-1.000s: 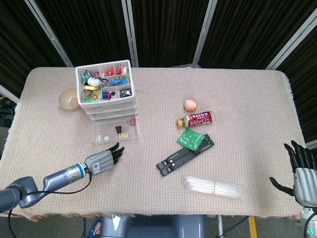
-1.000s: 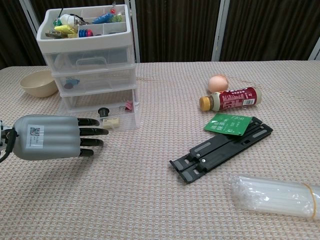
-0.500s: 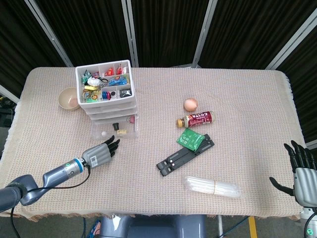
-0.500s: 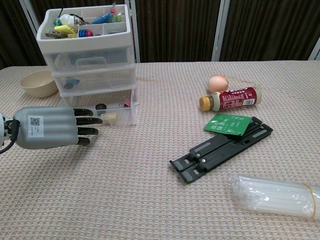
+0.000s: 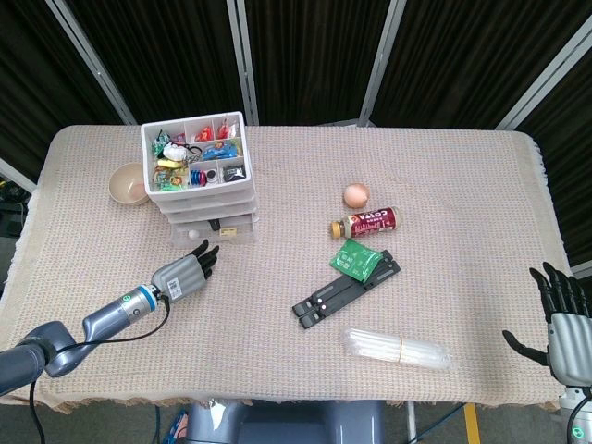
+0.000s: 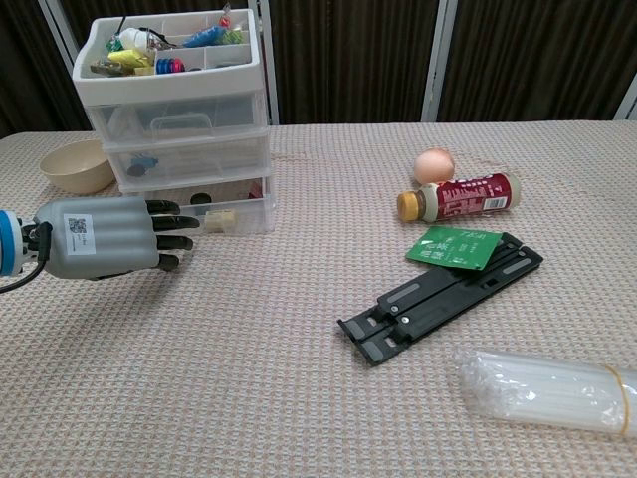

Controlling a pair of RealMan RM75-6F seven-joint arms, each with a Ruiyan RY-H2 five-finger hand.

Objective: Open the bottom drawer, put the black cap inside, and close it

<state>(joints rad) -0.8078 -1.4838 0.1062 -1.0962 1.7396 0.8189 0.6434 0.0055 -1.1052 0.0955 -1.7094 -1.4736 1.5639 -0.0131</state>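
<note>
Desk (image 5: 444, 166): woven cloth cover, wide, most clutter twd left-rear and centre. Drawer unit (image 5: 197, 185) near left-rear corner, three tiers plus open tray on top. Bottom drawer (image 6: 214, 207) still about half out, front well proud of tiers above. Black cap (image 6: 201, 198) inside, seen thru clear front, beside a small pale item. Left hand (image 6: 105, 237) flat, holding nothing, fingers straight and side by side, fingertips (image 6: 187, 225) at drawer front; contact likely, not certain from either view. Right hand (image 5: 562, 319) at desk's right-front corner, spread, empty, well apart from everything.

Step in hand, by judgement: closing push, about half done. To finish well: keep palm square to drawer front, push straight twd rear edge, low and centred so drawer doesn't skew or lift. Light unit could slide back on cloth, so go slow, stop once front sits flush w/ tiers above. Then pull hand straight back w/o hooking the lip.

Vs 1 s ago: drawer stood well out w/ cap in plain sight from above; now about half in, cap partly under upper tiers. Left hand moved fwd twd unit w/ it. Right hand, bottle, egg, black rack unchanged.
</note>
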